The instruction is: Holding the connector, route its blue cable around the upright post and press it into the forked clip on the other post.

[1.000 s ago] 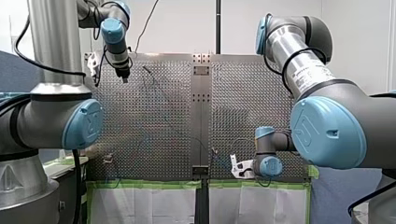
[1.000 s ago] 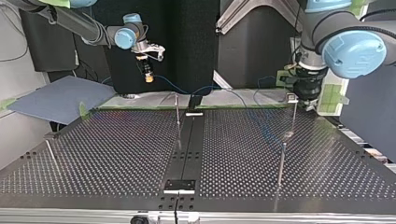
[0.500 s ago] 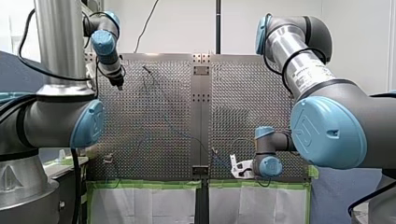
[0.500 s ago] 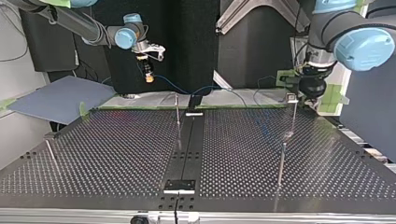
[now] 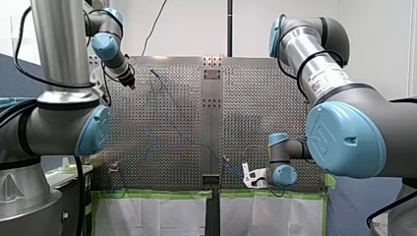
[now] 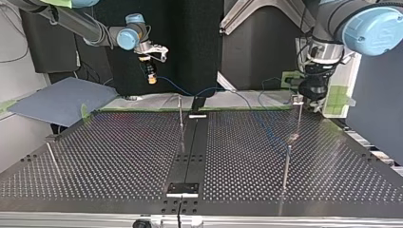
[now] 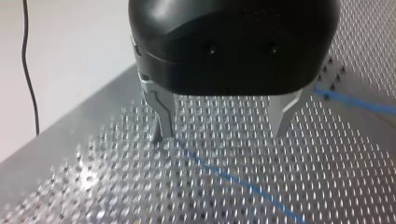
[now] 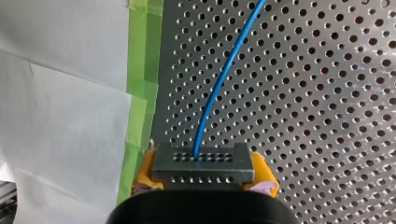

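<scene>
Right wrist view shows the one step that looks settled. My right claw (image 8: pixel 204 173) is clamped on the connector (image 8: pixel 203 162), with its yellow pads (image 8: pixel 145 170) pressed against either end of the dark block. The blue cable (image 8: pixel 219 84) comes out of the block's face and runs off ahead over the perforated worktop (image 8: pixel 327 93).

In the top view that claw hangs clear above the worktop's far edge, at about ten o'clock. The cable sags from it toward the centre post (image 6: pixel 181 116), which stands near the middle, a touch toward nine o'clock. I cannot tell whether the cable passes in front of that post or behind it. Nothing I can see shows it wrapped around.

Out at three o'clock stands the side post (image 6: pixel 299 121), topped by what I take for the forked clip (image 6: pixel 297 99); it is too small to be sure. I see no blue seated in it.

My left claw (image 7: pixel 220 133) is spread wide and carries nothing. A stretch of cable lies on the worktop below its metal fingers (image 7: pixel 161 112), not between them as far as I can see. In the top view this claw hovers just beside the clip end of the side post, at about two o'clock.

My reading is that the job has barely begun. The grip on the connector is made; the loop around the upright post and the press into the clip are both not yet done.
</scene>
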`<action>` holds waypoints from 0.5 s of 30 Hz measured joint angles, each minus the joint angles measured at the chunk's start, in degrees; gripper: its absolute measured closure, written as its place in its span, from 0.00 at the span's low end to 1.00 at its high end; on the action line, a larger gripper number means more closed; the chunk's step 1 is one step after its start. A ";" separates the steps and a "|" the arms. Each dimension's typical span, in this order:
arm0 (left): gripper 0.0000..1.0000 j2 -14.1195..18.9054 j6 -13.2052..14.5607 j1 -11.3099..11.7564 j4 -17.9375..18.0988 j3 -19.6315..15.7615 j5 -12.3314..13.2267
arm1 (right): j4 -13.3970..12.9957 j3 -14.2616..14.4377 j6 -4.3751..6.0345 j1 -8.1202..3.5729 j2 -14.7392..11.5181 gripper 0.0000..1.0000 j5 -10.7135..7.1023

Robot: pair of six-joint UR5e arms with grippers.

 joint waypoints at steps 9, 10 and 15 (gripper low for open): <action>0.00 -0.29 -4.25 -2.85 4.61 -0.01 4.58 | 0.77 0.00 0.28 -0.02 -0.01 1.00 0.00; 0.00 -0.25 -4.24 -3.22 5.20 -0.01 5.21 | 0.87 0.00 0.33 -0.02 -0.01 1.00 0.00; 0.00 -0.80 -2.73 -4.75 7.55 0.00 7.54 | 1.71 -0.24 0.72 -0.01 -0.01 1.00 0.04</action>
